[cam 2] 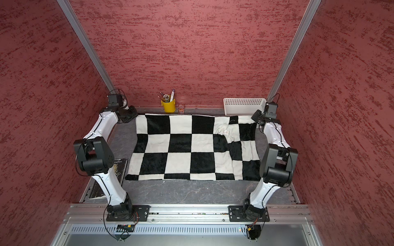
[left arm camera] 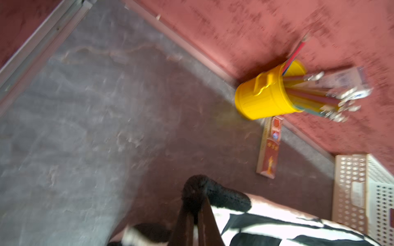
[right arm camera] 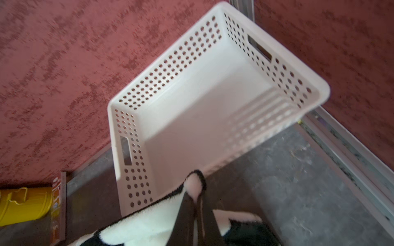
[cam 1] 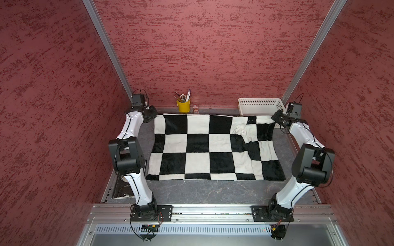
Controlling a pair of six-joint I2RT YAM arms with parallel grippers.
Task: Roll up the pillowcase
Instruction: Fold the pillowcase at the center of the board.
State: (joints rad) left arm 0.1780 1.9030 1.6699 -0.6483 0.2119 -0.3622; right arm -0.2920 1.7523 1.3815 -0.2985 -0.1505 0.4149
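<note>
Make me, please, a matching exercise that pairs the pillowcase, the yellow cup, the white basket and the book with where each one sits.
1 pillowcase
2 yellow cup
3 white basket
4 book

A partly under the left arm
B far right corner, empty
C spread across the middle of the table
D by the back wall, holding pencils

Pairs: 1-C, 2-D, 3-B, 4-A

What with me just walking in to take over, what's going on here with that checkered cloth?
The robot is handling the pillowcase from its far edge. The left gripper is shut on the far left corner, and the right gripper is shut on the far right corner, next to the white basket. The pillowcase is spread out with its far edge held up above the table, rumpled near its right end, with no roll started yet.
</note>
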